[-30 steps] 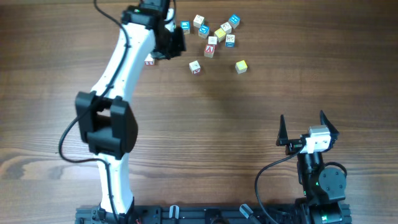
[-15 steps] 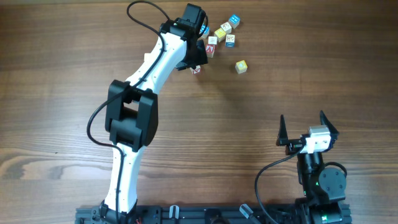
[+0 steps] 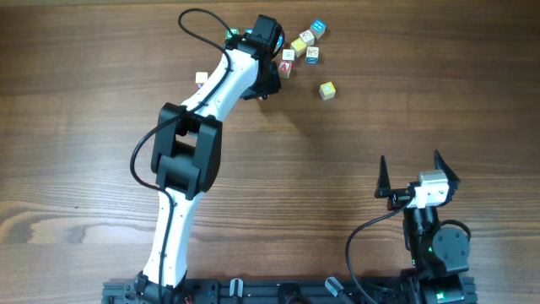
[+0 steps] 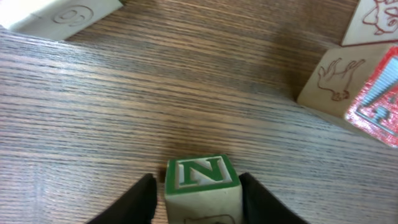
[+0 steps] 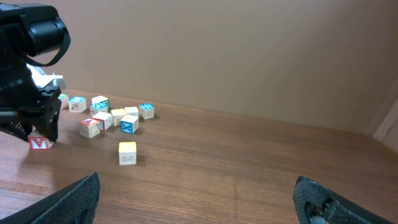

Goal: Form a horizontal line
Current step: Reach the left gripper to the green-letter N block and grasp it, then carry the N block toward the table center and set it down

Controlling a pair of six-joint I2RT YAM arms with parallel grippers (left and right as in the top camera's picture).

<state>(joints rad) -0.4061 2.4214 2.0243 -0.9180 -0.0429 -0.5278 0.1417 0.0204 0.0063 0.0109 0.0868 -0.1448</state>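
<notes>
No straight row of cubes shows in any view; the wooden letter cubes lie scattered at the table's far side. A cream cube (image 3: 201, 79) sits alone on the left. A yellow cube (image 3: 327, 89) (image 5: 127, 153) sits alone on the right. My left gripper (image 3: 265, 88) (image 4: 199, 190) is down at the table with a green "N" cube (image 4: 202, 175) between its fingers. The right finger touches the cube and a narrow gap shows at the left finger. The right wrist view shows a red "M" face (image 5: 40, 143) under it. My right gripper (image 3: 413, 176) (image 5: 202, 208) is wide open and empty.
A loose cluster of cubes (image 3: 299, 46) (image 5: 109, 115) with blue, red and cream faces lies just right of my left gripper. A cube with an animal drawing and a red face (image 4: 348, 87) and a cream cube (image 4: 62, 12) lie close ahead of it.
My left arm came down to the cube near the cluster and settled around it. The right arm has not moved.
</notes>
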